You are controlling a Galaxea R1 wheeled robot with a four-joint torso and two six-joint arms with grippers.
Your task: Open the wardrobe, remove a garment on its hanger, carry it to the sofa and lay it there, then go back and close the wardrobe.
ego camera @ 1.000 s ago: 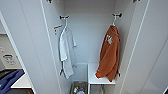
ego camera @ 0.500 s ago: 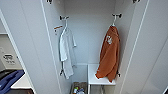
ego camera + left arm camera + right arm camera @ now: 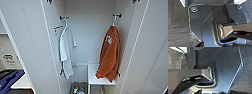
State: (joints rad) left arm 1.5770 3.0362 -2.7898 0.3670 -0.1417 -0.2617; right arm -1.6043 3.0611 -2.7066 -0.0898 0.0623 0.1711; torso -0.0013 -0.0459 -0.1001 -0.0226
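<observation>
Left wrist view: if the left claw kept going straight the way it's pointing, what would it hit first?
Most likely the dark floor, which is all that lies ahead of it here. How far off it is cannot be judged.

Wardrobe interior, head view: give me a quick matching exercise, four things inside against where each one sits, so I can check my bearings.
Things:
1. garment
2. white shirt
3. white shelf
4. small box of items

Places:
A. hanging on the left side of the wardrobe
B. on the floor, bottom centre
C. hanging on the right side, from the hanger
D. low on the right, under the orange hem

Pairs: 1-C, 2-A, 3-D, 4-B
</observation>
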